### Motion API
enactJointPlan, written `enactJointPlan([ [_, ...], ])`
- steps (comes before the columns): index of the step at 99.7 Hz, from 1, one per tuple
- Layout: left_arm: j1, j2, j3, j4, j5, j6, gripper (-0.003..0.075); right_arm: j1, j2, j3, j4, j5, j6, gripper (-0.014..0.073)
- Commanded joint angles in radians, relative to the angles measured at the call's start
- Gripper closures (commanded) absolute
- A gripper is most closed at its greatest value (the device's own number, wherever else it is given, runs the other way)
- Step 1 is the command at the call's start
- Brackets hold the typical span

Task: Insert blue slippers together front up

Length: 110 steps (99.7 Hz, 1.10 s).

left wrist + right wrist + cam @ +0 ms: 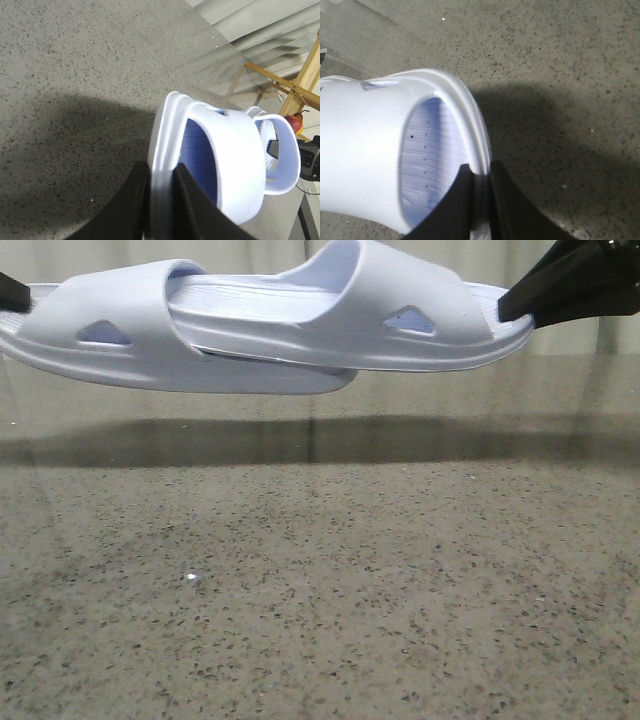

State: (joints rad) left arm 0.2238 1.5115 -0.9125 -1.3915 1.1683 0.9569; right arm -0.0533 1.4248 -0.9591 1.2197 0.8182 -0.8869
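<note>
Front view: the two blue slippers are held in the air above the speckled bench (320,580), nested one into the other. The left slipper (120,330) lies lower, its sole edge running to a tip near the middle of the view. The right slipper (400,315) sits higher, its heel end pushed under the left slipper's strap so that the two soles overlap at the middle. Each strap shows one triangular side hole. The pair hangs roughly level, with a wide band of open air between the lower sole edge and the bench; a long dark shadow (320,440) lies on the bench below and behind it.

The left gripper (12,292) meets the far left end of the pair, and the right gripper (560,290) meets the far right end; both are cut by the frame edges.

Left wrist view: the left gripper's (162,200) black jaws are closed on the rim of the left slipper's (235,165) sole, one on each face of the edge. The second strap shows beyond the first.

Right wrist view: the right gripper's (481,200) jaws pinch the sole edge of the right slipper (365,155) likewise, the ribbed footbed visible through the strap opening. The bench (560,75) lies beneath, well apart from the slipper.
</note>
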Motion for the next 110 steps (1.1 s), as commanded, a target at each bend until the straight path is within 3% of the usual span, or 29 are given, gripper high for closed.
enactJointPlan([
  [1, -0.028, -0.039, -0.027, -0.101, 0.098, -0.011, 0.0705, 0.006, -0.008, -0.036, 0.093, 0.008, -0.048, 0.0701],
  [26, -0.099, -0.039, -0.027, -0.151, 0.098, -0.011, 0.0705, 0.053, 0.091, -0.079, 0.157, 0.099, -0.128, 0.0701],
  [55, -0.102, -0.039, -0.027, -0.150, 0.098, -0.013, 0.0705, 0.161, 0.188, -0.191, 0.159, 0.142, -0.133, 0.0701],
  [84, -0.102, -0.039, -0.027, -0.128, 0.098, -0.021, 0.0705, 0.179, 0.208, -0.228, 0.165, 0.144, -0.133, 0.0696],
  [91, -0.095, -0.039, -0.027, -0.128, 0.098, -0.021, 0.0705, 0.164, 0.206, -0.230, 0.165, 0.159, -0.133, 0.0655],
  [110, -0.058, -0.039, -0.027, -0.128, 0.098, -0.021, 0.0705, 0.078, 0.206, -0.230, 0.161, 0.266, -0.124, 0.0440],
])
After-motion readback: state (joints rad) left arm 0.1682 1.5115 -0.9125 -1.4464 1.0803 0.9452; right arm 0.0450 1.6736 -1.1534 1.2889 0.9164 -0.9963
